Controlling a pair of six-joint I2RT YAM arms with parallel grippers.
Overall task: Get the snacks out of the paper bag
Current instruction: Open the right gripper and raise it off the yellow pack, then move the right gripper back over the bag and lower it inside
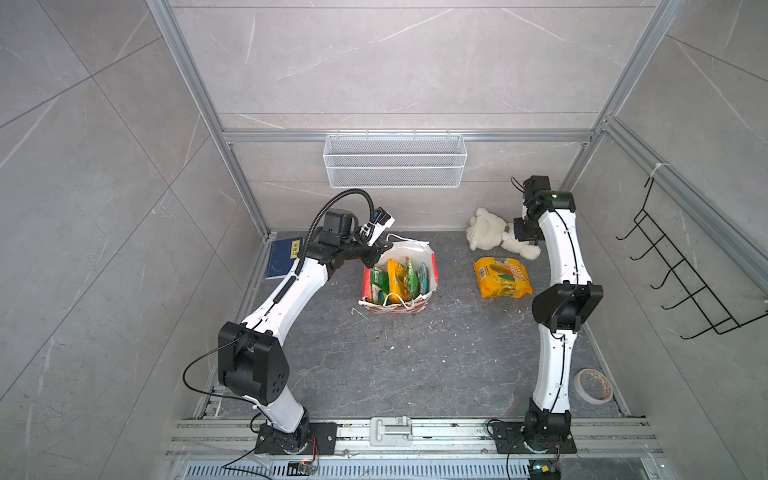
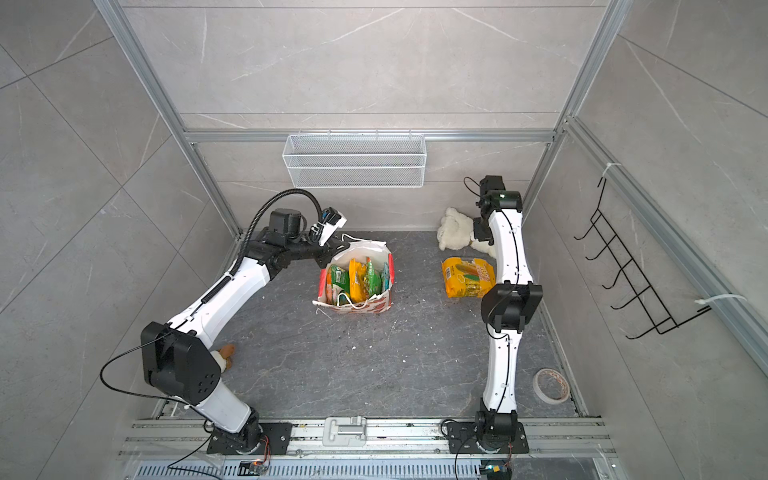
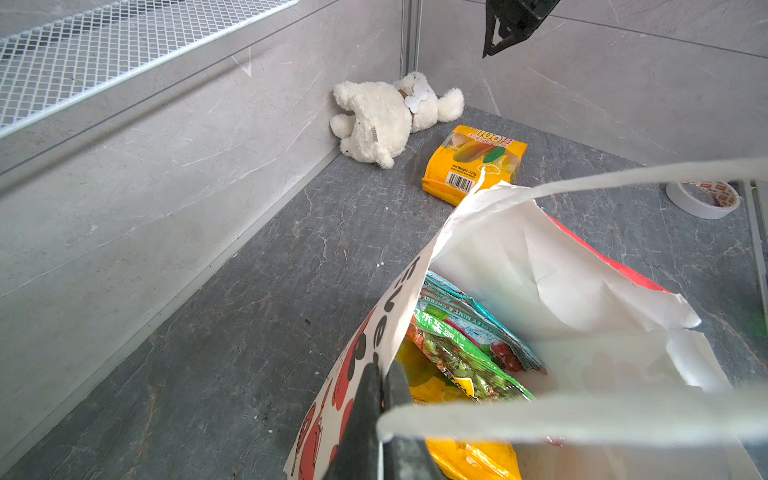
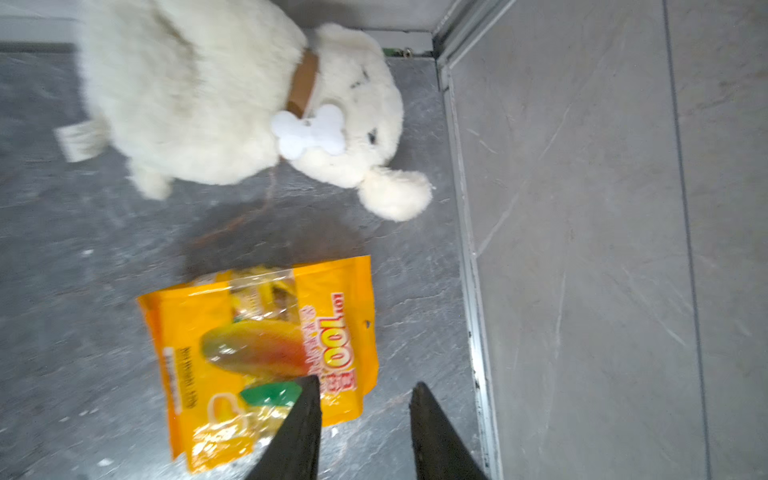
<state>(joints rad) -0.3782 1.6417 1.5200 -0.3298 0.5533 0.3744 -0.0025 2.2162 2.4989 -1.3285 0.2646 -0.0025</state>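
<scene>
Your left claw [image 3: 384, 374] is pinching the paper bag [image 3: 540, 270] rim. Your right claw [image 4: 365, 382] is hanging open, empty, near the yellow packet [image 4: 266, 353] on the counter [image 1: 395, 365]; other packets [image 1: 399, 278] are standing bagged, to its left.

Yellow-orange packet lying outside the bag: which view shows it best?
The right wrist view: the yellow-orange packet appears largest, print legible, though blurred. Both top views show it small and distant. The left wrist view shows it far off, one corner behind the paper bag rim.
</scene>
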